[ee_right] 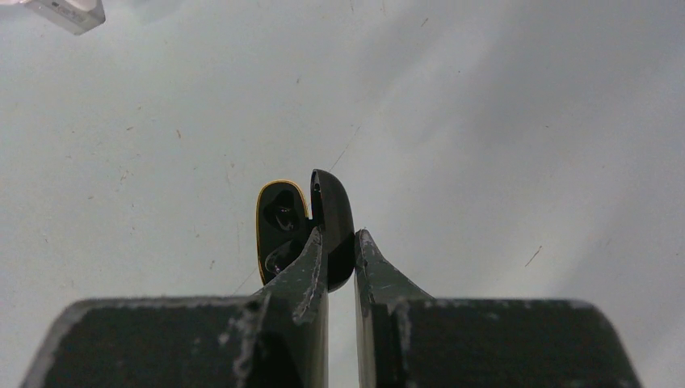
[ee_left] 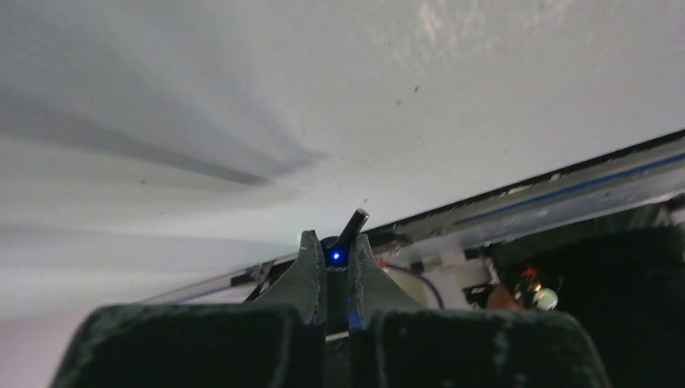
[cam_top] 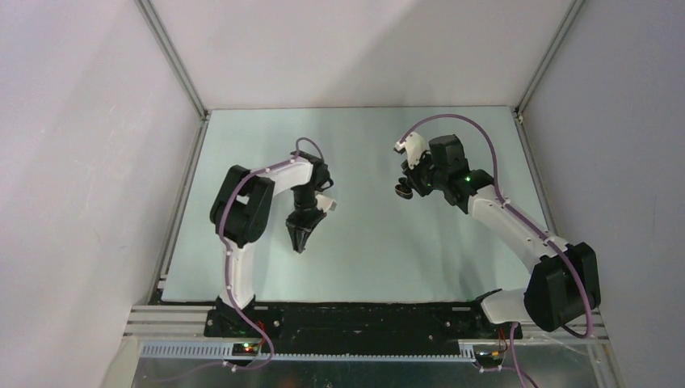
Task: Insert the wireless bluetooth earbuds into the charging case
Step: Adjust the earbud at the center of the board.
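Note:
My left gripper [cam_top: 300, 241] hangs over the table's middle left, shut on a glossy black earbud [ee_left: 346, 239]; its stem sticks up between the fingertips and a blue light glows on it. My right gripper [cam_top: 406, 184] is at the back right, shut on the lid of an open black charging case [ee_right: 333, 218]. The case's gold-rimmed base [ee_right: 279, 222] hangs open to the left of the fingers and shows dark earbud wells. The case also shows in the top view [cam_top: 401, 190], held above the table. No cream-white buds are in view.
The pale green table [cam_top: 363, 242] lies between grey side walls with metal rails. A white part of the left arm [ee_right: 69, 12] shows at the right wrist view's top left corner. The black base rail [cam_top: 355, 315] runs along the near edge.

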Controlling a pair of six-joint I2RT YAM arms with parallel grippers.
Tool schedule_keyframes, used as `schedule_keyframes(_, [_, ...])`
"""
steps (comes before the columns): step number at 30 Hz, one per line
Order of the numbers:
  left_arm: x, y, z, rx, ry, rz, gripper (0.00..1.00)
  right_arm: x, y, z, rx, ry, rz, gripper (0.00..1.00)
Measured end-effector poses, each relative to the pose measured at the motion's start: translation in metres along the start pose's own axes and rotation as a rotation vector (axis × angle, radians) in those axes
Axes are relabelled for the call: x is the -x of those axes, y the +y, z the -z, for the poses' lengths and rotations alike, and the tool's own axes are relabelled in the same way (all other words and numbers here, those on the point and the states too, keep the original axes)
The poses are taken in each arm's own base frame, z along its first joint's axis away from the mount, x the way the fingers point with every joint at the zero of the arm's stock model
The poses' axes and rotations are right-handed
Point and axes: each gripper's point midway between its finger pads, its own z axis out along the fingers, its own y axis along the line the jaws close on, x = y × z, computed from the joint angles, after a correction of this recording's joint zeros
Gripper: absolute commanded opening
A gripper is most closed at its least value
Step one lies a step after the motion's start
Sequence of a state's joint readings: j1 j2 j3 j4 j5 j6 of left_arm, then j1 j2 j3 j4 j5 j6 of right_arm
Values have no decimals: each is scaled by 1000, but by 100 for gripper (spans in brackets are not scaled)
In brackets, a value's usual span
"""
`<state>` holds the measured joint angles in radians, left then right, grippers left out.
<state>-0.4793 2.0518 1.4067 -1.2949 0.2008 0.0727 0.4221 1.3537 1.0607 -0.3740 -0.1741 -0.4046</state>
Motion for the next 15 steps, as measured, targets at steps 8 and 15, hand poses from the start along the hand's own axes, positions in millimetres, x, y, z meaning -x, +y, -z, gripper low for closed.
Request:
schedule_keyframes(8, [29,12,16,102,48,-82,46,2,-1,2,-4,-7,5,0])
schedule_keyframes(15, [96,9,40,121,-166,-120,51,6,-2,8,-12,-20,22,0])
